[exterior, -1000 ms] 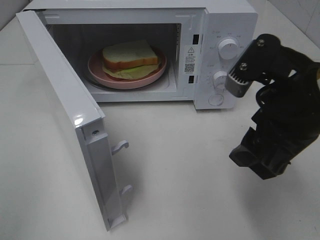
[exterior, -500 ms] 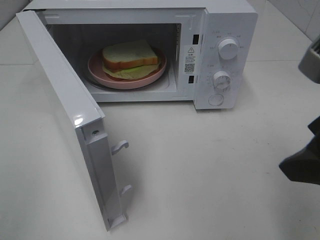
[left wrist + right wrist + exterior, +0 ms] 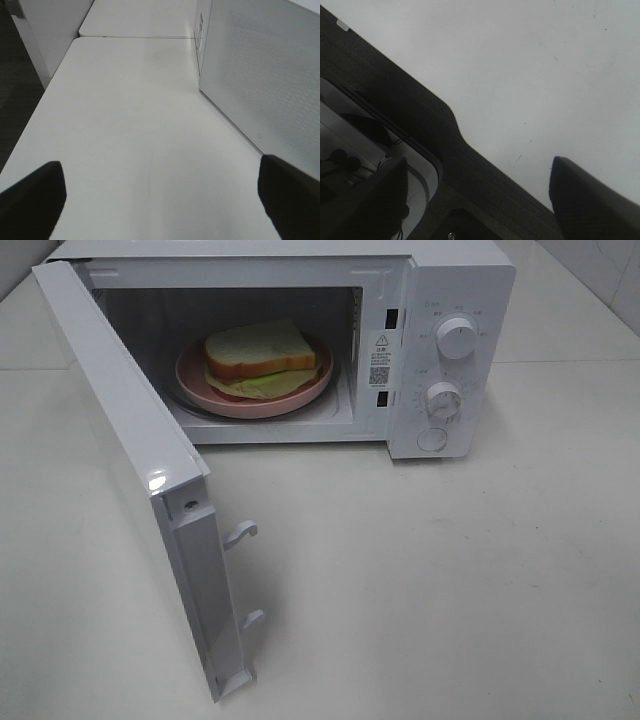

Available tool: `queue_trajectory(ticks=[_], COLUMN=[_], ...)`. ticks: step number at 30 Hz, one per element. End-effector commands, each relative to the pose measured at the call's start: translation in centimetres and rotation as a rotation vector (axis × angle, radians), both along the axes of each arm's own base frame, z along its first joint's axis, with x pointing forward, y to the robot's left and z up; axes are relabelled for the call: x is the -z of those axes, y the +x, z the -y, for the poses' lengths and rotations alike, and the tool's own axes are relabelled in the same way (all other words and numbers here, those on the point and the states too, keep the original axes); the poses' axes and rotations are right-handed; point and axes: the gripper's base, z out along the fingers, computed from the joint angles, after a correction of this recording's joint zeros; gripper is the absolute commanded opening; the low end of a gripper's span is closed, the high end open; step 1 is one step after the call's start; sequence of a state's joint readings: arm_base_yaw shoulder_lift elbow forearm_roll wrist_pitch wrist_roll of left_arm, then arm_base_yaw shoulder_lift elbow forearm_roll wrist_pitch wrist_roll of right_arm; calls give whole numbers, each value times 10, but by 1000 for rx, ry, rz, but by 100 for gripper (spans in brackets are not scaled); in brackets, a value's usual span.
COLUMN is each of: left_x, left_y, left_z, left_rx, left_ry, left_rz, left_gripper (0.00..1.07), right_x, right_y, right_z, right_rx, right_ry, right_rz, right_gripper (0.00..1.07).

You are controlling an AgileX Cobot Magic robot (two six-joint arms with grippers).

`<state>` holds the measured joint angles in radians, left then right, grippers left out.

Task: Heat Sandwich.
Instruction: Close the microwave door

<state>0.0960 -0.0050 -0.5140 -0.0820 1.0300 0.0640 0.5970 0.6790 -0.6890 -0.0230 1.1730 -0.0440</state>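
Sandwich (image 3: 258, 350) on its plate (image 3: 195, 380) inside the microwave (image 3: 460, 280); door (image 3: 130, 450) wide open. Your left claw (image 3: 160, 195) and right claw (image 3: 480, 195) stand open, empty. Push the door carelessly and the microwave may slide.

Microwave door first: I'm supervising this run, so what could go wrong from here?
1. The white microwave door stands wide open; a hard shove could slide the white oven body across the table.
2. Its protruding latch hooks could snag the open left gripper, which sits beside the door's outer face.
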Motion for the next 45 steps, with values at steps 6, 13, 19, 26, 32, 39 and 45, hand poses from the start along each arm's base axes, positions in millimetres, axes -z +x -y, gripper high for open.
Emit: queue_trajectory(ticks=[6,13,19,26,32,39,45], left_x=[-1,-1,-1,-1,-1,-1,-1], left_y=[-4,-4,-4,-4,-4,-4,-3], left_z=[1,1,1,1,1,1,1], left_rx=[4,3,3,3,3,3,3], left_ry=[0,1,1,1,1,1,0], left_rz=[37,37,37,37,37,37,31], left_gripper=[98,98,98,98,98,98,98], right_x=[17,24,16,11,16,21,21], right_y=[-18,-26,-42,-60,-75,-87,-86], right_z=[23,33,42,47,49,49,49], right_rx=[178,282,387,466,518,533,533], right_ry=[23,53,126,178,219,234,233], right_rz=[23,87,264,430,569,628,626], right_gripper=[76,76,76,76,76,76,76])
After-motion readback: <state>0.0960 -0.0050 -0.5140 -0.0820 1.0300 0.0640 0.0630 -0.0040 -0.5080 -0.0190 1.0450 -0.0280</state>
